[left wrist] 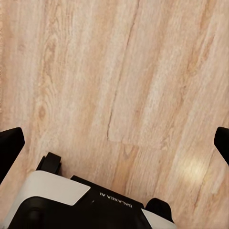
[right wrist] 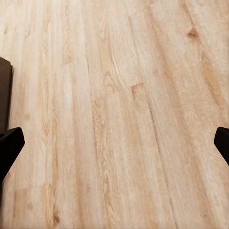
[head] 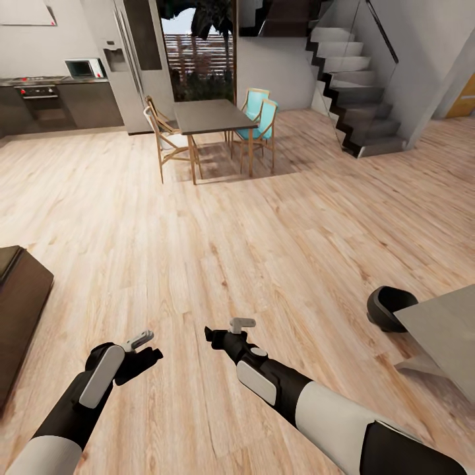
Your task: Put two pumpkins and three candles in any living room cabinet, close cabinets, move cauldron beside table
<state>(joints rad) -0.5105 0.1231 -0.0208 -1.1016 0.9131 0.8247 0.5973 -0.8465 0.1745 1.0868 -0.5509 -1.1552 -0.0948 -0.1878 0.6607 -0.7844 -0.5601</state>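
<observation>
Two empty pincers hang low over the bare wood floor (head: 218, 224): the left pincer (head: 146, 351) and the right pincer (head: 219, 338), each with its fingertips set wide apart at the edges of its wrist view and nothing between them. The black cauldron (head: 388, 307) sits on the floor just beside the corner of the pale grey desk (head: 445, 326), so that step appears met. The dark brown cabinet (head: 20, 310) stands at the left edge, its front unseen; whether it is closed cannot be told. Pumpkins and candles are not accounted for here. Beyond stand a dining table (head: 211, 117) and a staircase (head: 356, 86).
</observation>
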